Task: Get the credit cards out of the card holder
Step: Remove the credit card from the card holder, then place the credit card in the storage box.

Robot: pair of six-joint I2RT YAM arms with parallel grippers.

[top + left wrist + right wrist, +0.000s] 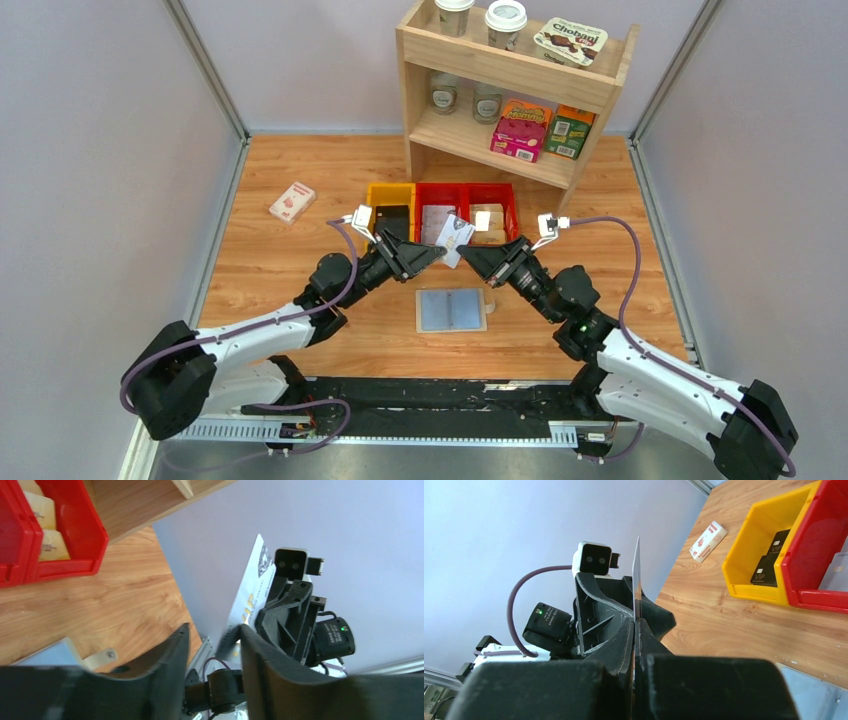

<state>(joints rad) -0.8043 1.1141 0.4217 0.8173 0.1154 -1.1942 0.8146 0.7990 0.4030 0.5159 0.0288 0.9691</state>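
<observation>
Pale lavender-grey panels close in the space: a back wall, a left wall and a right wall, joined at the corners by slanting metal posts. The tabletop is warm light-brown wood with visible grain, and a black rail runs along its near edge. At the back stands an open wooden shelf with two levels. Lidded paper cups and a yogurt tub sit on top; jars, a pink box and a green box sit below. In front of it lie a yellow bin and two red bins. The light is soft and even.
</observation>
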